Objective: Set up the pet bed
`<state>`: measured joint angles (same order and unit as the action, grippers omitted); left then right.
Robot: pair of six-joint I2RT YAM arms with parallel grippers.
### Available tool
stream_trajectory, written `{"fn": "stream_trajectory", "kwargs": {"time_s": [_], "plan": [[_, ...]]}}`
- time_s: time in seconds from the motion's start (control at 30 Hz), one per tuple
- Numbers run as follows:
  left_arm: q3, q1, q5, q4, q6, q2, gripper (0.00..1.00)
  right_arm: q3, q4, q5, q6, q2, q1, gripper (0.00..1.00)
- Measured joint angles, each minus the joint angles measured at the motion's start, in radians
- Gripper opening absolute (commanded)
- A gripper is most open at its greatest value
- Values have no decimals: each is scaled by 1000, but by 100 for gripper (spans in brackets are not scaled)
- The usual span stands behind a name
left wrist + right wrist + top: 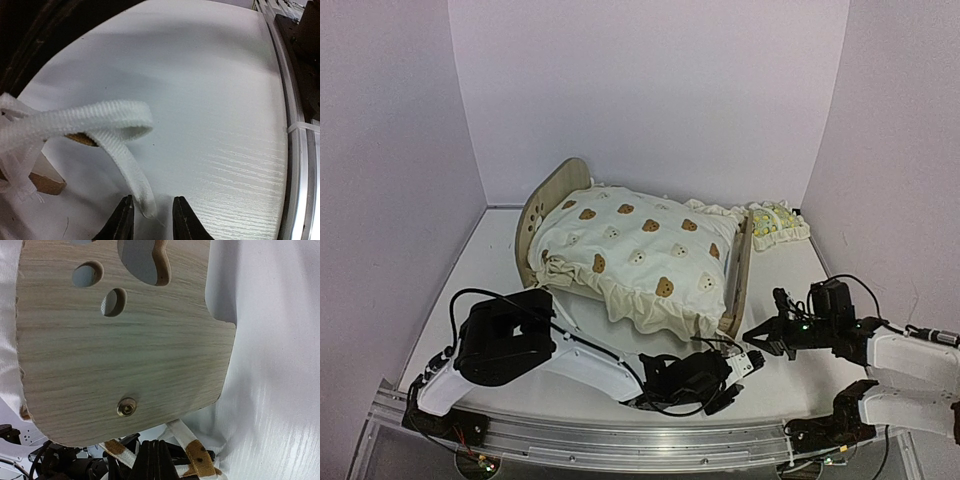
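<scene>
The light-wood pet bed [546, 203] stands upright on the table [470, 270], arched boards at both ends.

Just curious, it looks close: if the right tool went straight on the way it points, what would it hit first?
Probably the wooden end board of the pet bed, filling the wrist view right ahead of the right tool; the depth is unclear.

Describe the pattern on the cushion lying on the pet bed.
Cream cushion printed with bear faces; top external view.
</scene>
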<state>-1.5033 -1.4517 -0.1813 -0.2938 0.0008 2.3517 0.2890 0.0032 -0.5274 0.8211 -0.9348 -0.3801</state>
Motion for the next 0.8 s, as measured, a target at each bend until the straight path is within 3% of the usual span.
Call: {"fn": "stream_trajectory", "kwargs": {"time_s": [0.17, 0.5, 0.8], "plan": [[-15, 3, -12, -24, -7, 25, 1, 0, 0, 0, 3, 0, 0, 0], [-2, 3, -31, -61, -14, 30, 0, 0, 0, 2, 15, 14, 0, 0], [169, 2, -31, -70, -55, -106, 0, 1, -60, 81, 4, 82, 0, 0]]}}
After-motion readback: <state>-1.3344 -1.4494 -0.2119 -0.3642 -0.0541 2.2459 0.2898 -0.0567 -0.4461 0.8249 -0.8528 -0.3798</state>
